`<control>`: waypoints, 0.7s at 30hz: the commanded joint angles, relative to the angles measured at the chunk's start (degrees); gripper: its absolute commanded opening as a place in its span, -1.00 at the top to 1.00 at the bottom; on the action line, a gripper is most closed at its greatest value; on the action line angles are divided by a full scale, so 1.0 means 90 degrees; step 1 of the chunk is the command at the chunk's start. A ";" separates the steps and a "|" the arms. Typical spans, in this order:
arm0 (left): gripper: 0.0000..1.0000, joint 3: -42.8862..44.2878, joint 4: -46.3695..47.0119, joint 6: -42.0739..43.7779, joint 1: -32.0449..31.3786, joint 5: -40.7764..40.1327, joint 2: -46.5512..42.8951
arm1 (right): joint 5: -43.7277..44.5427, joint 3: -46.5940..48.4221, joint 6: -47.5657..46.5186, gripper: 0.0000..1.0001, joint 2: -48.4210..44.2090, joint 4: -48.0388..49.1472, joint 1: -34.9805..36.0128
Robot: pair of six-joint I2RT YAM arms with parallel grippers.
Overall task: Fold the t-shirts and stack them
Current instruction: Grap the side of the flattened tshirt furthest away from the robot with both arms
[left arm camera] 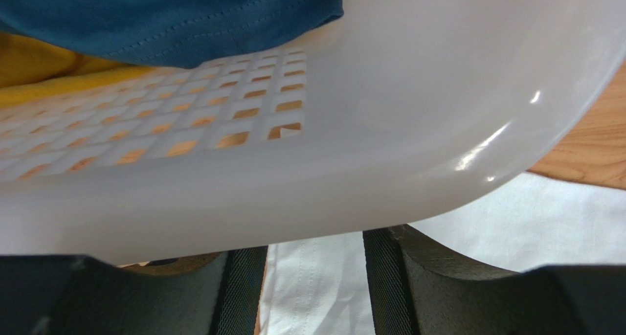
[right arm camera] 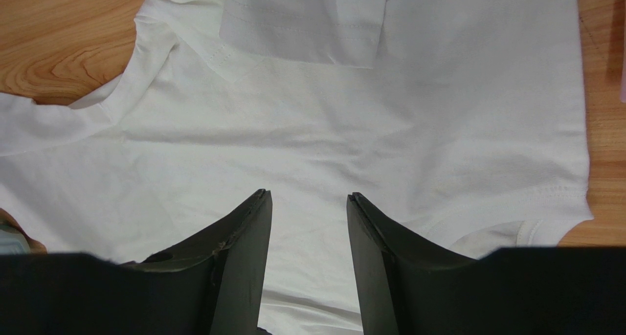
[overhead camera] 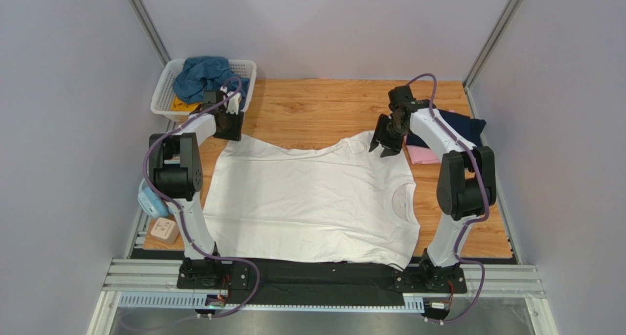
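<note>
The large white t-shirt (overhead camera: 308, 199) lies spread flat on the wooden table. My left gripper (overhead camera: 229, 124) is open at the shirt's far left corner, right against the basket. In the left wrist view its fingers (left arm camera: 239, 291) straddle white cloth (left arm camera: 316, 291), and their tips are hidden under the basket wall. My right gripper (overhead camera: 386, 140) is open and empty above the shirt's far right part. It hovers over the white shirt (right arm camera: 367, 129) in the right wrist view (right arm camera: 308, 197), where a sleeve (right arm camera: 305, 19) lies folded in. Teal-blue (overhead camera: 202, 74) and yellow (overhead camera: 184, 106) shirts lie in the basket.
The white slatted basket (overhead camera: 163, 93) stands at the far left corner and fills the left wrist view (left arm camera: 382, 129). Navy (overhead camera: 459, 126) and pink (overhead camera: 420, 155) shirts lie at the right edge behind the right arm. Light-blue headphones (overhead camera: 150, 203) and a small white box (overhead camera: 164, 230) sit near left.
</note>
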 commanded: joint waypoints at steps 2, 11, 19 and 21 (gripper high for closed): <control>-0.09 0.0194 0.0122 0.0154 0.0005 0.0162 -0.0137 | -0.0146 -0.0022 -0.0026 0.04 -0.0336 0.0159 -0.0043; 0.13 0.0839 -0.0308 0.0057 -0.0005 0.0055 0.0527 | -0.0117 -0.0090 -0.0045 0.04 -0.0473 0.0140 -0.0053; 0.25 0.1161 -0.0611 0.0173 -0.0112 -0.0004 0.0772 | -0.0165 -0.0110 -0.0045 0.04 -0.0512 0.0140 -0.0112; 0.18 0.1268 -0.0708 0.0271 -0.0161 -0.0121 0.0879 | -0.0175 -0.0110 -0.0045 0.04 -0.0542 0.0120 -0.0122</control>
